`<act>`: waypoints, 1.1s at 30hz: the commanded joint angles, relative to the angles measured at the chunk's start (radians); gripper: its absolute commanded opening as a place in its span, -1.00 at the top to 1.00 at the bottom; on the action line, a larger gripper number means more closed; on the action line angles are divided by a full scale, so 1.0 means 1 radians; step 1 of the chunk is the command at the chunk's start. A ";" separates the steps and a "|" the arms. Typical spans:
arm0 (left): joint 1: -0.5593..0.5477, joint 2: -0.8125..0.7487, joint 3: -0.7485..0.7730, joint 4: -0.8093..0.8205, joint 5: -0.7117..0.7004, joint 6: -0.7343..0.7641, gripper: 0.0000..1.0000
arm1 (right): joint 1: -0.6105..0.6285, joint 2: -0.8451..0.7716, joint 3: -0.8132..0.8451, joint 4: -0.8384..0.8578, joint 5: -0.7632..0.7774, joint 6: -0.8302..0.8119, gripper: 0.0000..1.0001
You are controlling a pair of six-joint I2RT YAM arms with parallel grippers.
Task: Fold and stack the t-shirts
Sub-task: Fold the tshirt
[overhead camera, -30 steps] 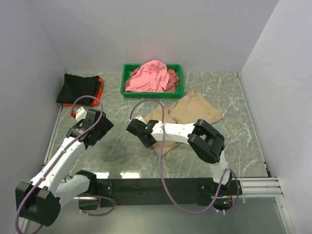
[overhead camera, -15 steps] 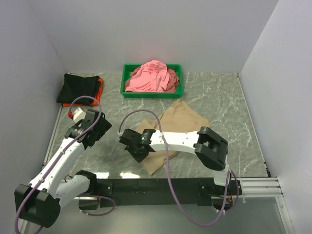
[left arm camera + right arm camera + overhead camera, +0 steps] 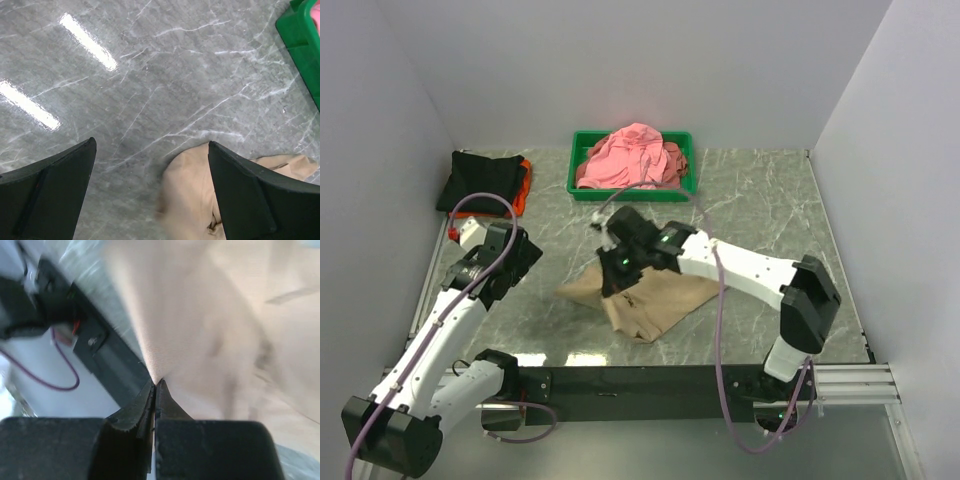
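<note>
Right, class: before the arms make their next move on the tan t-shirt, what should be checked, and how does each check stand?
1. Right gripper has a hold: jaws shut on the tan t-shirt. Ok.
2. Left gripper free to help: jaws open, nothing between them, near the shirt's edge. Ok.
3. Tan t-shirt lying flat: it is bunched and creased. Not ok.
4. How many layers the right jaws pinch: cannot tell.
5. Stack spot: the black t-shirt lies on the orange t-shirt at the far left. Ok.
6. Pink t-shirts out of the way, heaped in the green tray. Ok.
</note>
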 commanded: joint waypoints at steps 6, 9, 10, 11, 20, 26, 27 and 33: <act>0.010 0.071 0.042 0.028 -0.006 0.001 -0.99 | -0.246 -0.169 -0.159 0.067 -0.070 0.037 1.00; 0.011 0.096 0.044 0.044 0.002 0.005 -0.99 | -0.315 -0.223 -0.197 0.064 -0.064 0.020 1.00; 0.011 0.102 0.044 0.047 0.003 0.007 -0.99 | -0.332 -0.230 -0.205 0.064 -0.064 0.020 1.00; 0.013 0.108 0.044 0.056 0.008 0.009 -0.99 | -0.367 -0.241 -0.225 0.066 -0.065 0.012 1.00; 0.014 0.168 0.054 0.085 0.020 0.025 -0.99 | -0.509 -0.293 -0.231 0.007 -0.022 -0.106 1.00; 0.017 0.197 0.051 0.117 0.038 0.041 -0.99 | -0.587 -0.257 -0.213 -0.023 0.042 -0.181 1.00; 0.017 0.207 0.051 0.122 0.042 0.047 -0.99 | -0.598 -0.234 -0.206 -0.033 0.044 -0.190 1.00; 0.021 0.248 0.050 0.162 0.069 0.065 -0.99 | -0.657 -0.125 -0.170 -0.037 0.119 -0.230 1.00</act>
